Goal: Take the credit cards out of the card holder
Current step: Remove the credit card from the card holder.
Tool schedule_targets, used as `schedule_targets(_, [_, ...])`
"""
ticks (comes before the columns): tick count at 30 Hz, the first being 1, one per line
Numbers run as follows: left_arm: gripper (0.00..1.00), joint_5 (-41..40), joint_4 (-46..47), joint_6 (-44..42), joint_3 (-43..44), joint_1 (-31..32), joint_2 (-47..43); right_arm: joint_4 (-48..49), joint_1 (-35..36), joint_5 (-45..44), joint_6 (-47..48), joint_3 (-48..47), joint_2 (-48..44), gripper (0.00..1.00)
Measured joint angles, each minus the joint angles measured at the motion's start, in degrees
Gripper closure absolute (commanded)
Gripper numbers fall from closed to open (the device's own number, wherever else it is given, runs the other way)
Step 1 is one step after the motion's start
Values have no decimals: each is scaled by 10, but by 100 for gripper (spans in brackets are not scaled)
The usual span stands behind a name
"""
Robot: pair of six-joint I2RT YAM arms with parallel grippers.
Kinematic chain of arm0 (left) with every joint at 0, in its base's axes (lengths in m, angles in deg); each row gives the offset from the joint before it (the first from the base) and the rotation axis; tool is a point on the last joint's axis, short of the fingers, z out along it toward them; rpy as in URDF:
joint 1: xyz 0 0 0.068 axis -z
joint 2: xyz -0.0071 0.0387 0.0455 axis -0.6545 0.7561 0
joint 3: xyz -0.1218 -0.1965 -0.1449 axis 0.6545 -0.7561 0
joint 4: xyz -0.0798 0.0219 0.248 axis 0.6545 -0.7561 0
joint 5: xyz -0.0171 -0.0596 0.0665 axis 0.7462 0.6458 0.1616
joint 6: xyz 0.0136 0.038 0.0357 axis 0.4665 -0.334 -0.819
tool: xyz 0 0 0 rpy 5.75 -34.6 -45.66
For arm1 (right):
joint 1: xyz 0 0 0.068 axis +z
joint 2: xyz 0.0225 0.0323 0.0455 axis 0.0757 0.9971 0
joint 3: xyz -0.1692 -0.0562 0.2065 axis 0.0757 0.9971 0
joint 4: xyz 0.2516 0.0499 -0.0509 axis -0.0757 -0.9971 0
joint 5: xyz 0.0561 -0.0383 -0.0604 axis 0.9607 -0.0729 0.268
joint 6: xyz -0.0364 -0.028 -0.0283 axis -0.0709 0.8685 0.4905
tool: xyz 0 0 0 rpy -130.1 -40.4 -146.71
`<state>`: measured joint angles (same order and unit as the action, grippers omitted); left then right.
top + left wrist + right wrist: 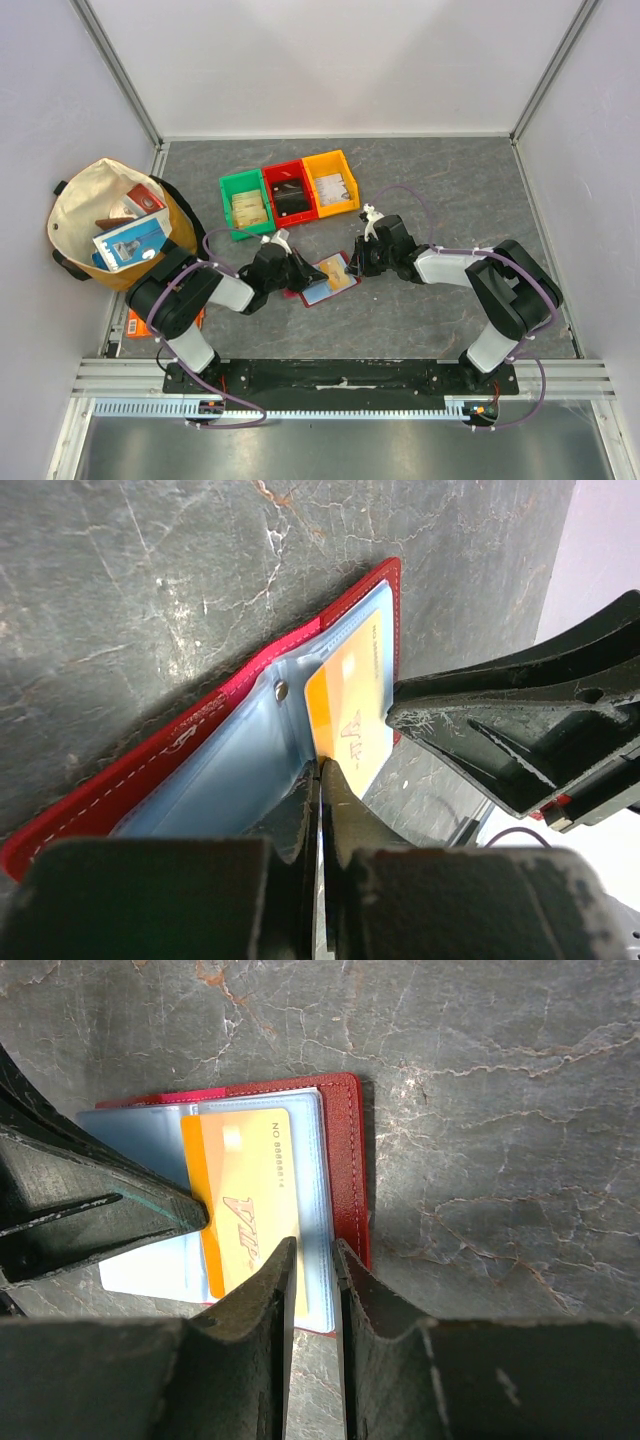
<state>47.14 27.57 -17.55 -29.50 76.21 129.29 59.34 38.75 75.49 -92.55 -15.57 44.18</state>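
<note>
The card holder lies open on the grey table between both arms, red cover down and pale blue sleeves up. An orange and yellow credit card sticks partway out of a sleeve. My left gripper is shut on that card's near edge. In the right wrist view the same card shows beside the left gripper's fingers. My right gripper is part open at the card holder's sleeve edge, next to the red cover. From above, the left gripper and right gripper face each other across the holder.
Green bin, red bin and yellow bin stand in a row behind the holder, each with items inside. A cloth bag full of things sits at the left. An orange flat packet lies under the left arm.
</note>
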Motion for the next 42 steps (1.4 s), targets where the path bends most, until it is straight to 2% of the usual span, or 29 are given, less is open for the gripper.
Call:
schedule_targets(8, [96,3,4,10,-24,-7,-20,0,0,0,0,0,0,73])
schedule_targets(10, [92,4,3,10,-26,-9,-22,0,0,0,0,0,0,73])
schedule_targets(14, [70,4,3,13,-28,-9,-23,0,0,2,0,0,1,73])
schedule_targets(16, [65,4,6,19,-29,-9,-23,0,0,2,0,0,1,73])
schedule_targets(20, [65,5,12,23,-29,-9,-23,0,0,2,0,0,1,74])
schedule_targets(29, [73,8,14,25,-24,-9,-16,-11,0,3,3,-2,-5,74])
schedule_targets(42, [74,9,14,25,-23,-10,-13,-50,2,9,9,-30,-25,76])
